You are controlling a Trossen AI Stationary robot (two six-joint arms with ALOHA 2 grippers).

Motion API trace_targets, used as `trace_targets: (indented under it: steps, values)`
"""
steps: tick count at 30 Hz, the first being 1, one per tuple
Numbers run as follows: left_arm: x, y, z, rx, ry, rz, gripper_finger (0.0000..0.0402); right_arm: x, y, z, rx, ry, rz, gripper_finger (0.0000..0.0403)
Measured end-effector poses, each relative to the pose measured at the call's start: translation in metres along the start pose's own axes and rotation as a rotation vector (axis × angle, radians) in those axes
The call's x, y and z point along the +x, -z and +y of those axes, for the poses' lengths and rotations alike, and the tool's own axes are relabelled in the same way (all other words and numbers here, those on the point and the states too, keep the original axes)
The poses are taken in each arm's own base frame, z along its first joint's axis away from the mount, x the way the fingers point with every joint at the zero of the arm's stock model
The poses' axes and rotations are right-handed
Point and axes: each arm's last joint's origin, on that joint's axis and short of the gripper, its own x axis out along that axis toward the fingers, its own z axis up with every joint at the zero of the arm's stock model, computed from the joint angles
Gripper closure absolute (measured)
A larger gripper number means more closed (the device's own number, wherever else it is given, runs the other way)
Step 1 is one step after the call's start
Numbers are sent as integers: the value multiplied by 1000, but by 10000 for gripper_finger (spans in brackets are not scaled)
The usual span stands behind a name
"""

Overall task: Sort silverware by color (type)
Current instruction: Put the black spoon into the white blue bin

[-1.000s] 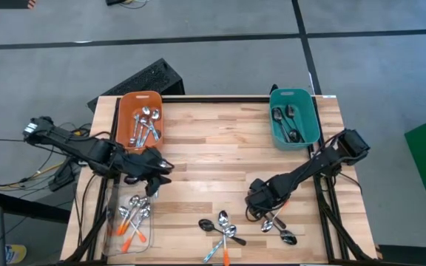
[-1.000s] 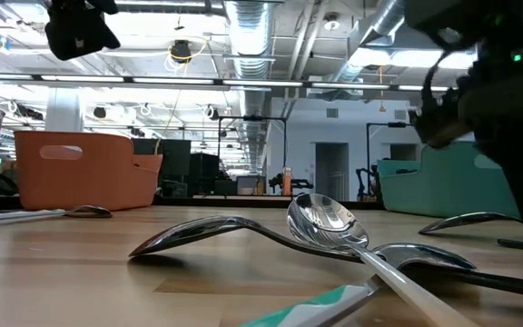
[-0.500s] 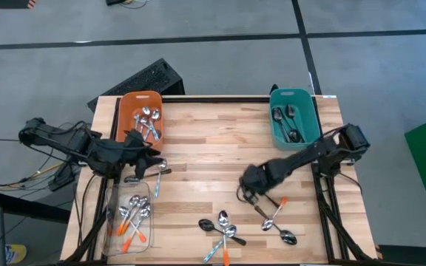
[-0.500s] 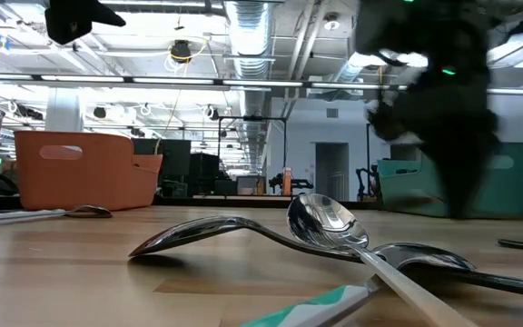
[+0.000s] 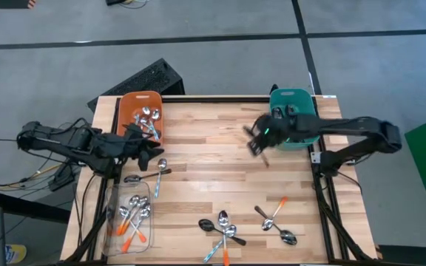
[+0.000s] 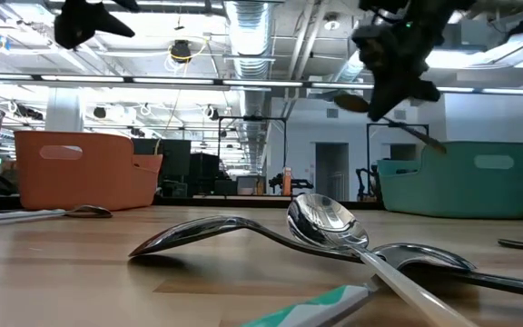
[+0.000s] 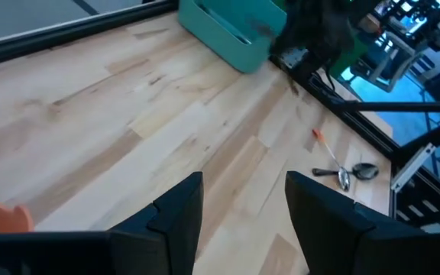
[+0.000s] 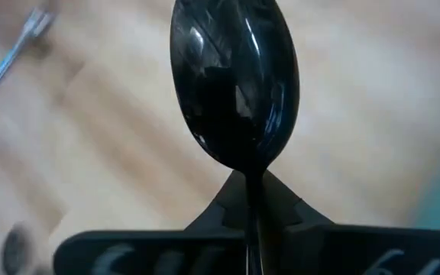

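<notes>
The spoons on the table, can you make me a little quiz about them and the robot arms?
1. True or false: the right gripper is shut on a black spoon.
2. In the high view, the right gripper is nearest which bin? A) orange bin B) teal bin C) clear tray
3. Fill in: in its wrist view the left gripper holds ____.

Key:
1. True; the dark bowl sticks out past its fingers.
2. B, the teal bin; the orange bin and the clear tray are on the left side.
3. Nothing; its fingers are open over bare wood.
</notes>
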Motion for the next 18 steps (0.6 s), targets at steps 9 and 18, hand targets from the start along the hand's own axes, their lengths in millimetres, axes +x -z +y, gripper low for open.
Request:
trace_targets:
  steps: [9, 18]
  values:
    - [2, -4, 5, -28, -58, -48, 228, -46, -38, -84, 100, 214, -209, 386]
    - [19, 0, 0, -23, -98, 8, 228, -48, -60, -124, 95, 276, -276, 384]
